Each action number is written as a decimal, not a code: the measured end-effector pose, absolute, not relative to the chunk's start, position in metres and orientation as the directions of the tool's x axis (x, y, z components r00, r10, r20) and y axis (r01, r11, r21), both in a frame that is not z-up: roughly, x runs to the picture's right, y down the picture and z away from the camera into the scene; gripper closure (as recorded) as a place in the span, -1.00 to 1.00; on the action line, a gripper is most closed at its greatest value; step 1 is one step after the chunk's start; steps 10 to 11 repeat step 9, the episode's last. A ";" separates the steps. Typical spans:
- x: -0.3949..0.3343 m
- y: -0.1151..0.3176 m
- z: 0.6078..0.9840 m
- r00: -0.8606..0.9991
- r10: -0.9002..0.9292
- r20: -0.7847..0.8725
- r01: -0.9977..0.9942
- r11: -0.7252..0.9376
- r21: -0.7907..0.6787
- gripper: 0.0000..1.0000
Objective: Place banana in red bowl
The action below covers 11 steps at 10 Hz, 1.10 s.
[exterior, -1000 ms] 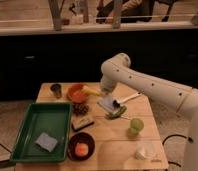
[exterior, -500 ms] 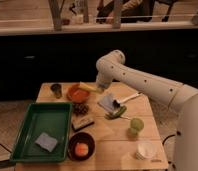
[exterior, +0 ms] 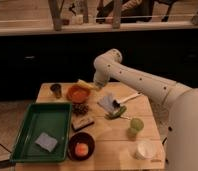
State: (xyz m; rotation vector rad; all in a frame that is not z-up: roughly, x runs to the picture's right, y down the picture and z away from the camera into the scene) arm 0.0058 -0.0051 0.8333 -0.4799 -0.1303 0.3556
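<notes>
The banana (exterior: 85, 83) shows as a small yellow sliver just above the far rim of the red bowl (exterior: 78, 93), which stands at the back left of the wooden table. My gripper (exterior: 95, 85) hangs from the white arm at the banana's right end and looks shut on it. Most of the banana's right part is hidden behind the gripper. The bowl's orange-red inside shows nothing else in it.
A dark cup (exterior: 56, 90) stands left of the bowl. A green tray (exterior: 27, 132) holding a blue sponge (exterior: 46, 141) fills the left front. A maroon bowl (exterior: 72, 150), a pale-green fruit (exterior: 136, 124), a white cup (exterior: 144, 149) and a grey-blue packet (exterior: 108, 102) lie around.
The arm has moved a little left, closer to the red bowl's far rim. The banana has come a little left and back with it.
</notes>
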 end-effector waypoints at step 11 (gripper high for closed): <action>-0.020 -0.018 0.862 0.930 0.361 0.068 -0.294 0.842 -0.453 1.00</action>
